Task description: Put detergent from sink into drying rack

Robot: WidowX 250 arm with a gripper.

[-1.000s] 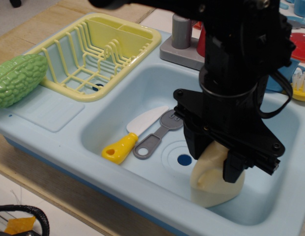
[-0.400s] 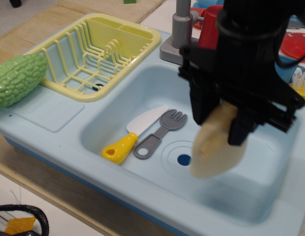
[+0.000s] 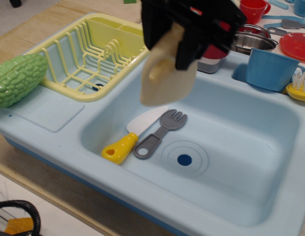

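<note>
My black gripper (image 3: 174,42) is shut on the cream detergent jug (image 3: 164,76) and holds it in the air above the left part of the light blue sink (image 3: 240,162), near the sink's rim beside the drying rack. The jug hangs tilted below the fingers; its neck is hidden between them. The pale yellow drying rack (image 3: 96,54) stands to the left of the basin and holds nothing.
A yellow-handled toy knife (image 3: 127,140) and a grey fork (image 3: 159,132) lie on the sink floor by the drain (image 3: 184,160). A green bumpy vegetable (image 3: 14,78) lies at the left. A blue cup (image 3: 270,69), red cup (image 3: 253,10), red plate and brush stand at the back right.
The gripper has lifted the jug out of the sink's right side and carried it up and left toward the drying rack. The knife and fork have not moved.
</note>
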